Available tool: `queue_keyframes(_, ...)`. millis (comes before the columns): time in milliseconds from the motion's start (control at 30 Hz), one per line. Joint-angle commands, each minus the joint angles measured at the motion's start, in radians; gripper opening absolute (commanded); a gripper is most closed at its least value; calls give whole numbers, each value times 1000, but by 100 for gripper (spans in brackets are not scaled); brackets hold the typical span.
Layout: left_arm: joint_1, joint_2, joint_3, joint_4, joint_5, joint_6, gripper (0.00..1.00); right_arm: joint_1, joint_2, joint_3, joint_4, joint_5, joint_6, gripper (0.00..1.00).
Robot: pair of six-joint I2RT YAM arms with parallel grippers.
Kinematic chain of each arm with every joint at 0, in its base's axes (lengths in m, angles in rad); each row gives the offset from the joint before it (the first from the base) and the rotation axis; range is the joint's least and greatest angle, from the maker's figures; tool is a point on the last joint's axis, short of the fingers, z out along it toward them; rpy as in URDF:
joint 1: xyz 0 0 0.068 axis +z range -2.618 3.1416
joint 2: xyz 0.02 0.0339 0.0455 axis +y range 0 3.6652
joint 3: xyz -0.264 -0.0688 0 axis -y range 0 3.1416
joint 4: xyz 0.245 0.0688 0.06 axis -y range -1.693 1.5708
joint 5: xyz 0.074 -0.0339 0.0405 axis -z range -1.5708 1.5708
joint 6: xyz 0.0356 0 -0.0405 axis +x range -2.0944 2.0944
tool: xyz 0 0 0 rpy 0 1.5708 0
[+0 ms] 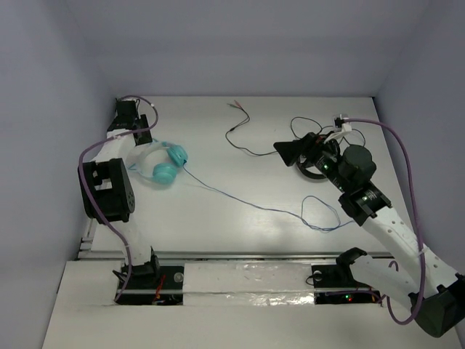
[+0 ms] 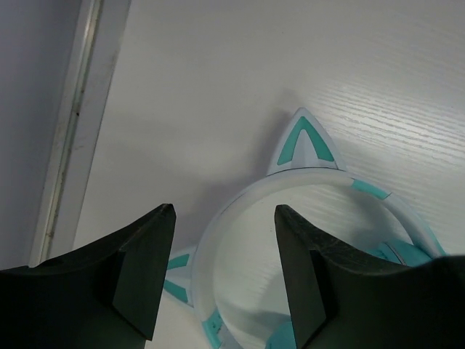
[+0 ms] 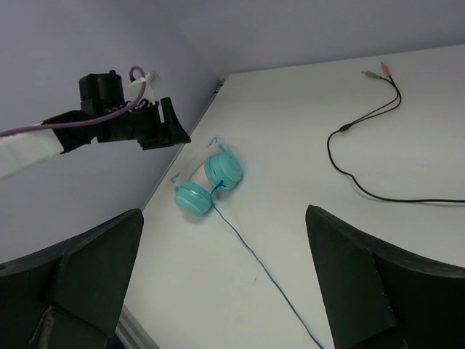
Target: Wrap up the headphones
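One headphones (image 2: 305,178) band sits under L end effector (image 2: 225,216).

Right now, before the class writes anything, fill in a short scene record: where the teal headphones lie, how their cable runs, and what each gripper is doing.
Headphones: teal, lying on the table at the far left
Blue cable: unwrapped, trailing right across the table into a loose loop
Left gripper: open, above the pale headband, gripping nothing
Right gripper: open wide, empty, well away from the headphones
Black cable: separate, lying loose farther back
Wrapping: not begun
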State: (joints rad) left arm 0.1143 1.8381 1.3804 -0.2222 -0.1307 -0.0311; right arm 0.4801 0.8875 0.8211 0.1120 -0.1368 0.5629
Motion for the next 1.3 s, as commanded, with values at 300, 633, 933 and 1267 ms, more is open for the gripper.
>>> queue_keyframes(300, -1, 133, -3, 15, 22, 68, 56, 8, 8, 23, 40, 23, -17, 100)
queue_keyframes(633, 8, 245, 39, -16, 71, 62, 50, 8, 14, 23, 35, 62, -17, 100)
queue_keyframes(933, -1, 225, -30, -2, 75, 45, 21, 8, 8, 23, 25, 101, -23, 95)
queue_keyframes(1267, -42, 138, -23, -20, 158, -7, 0, 8, 48, 32, 23, 42, -44, 30)
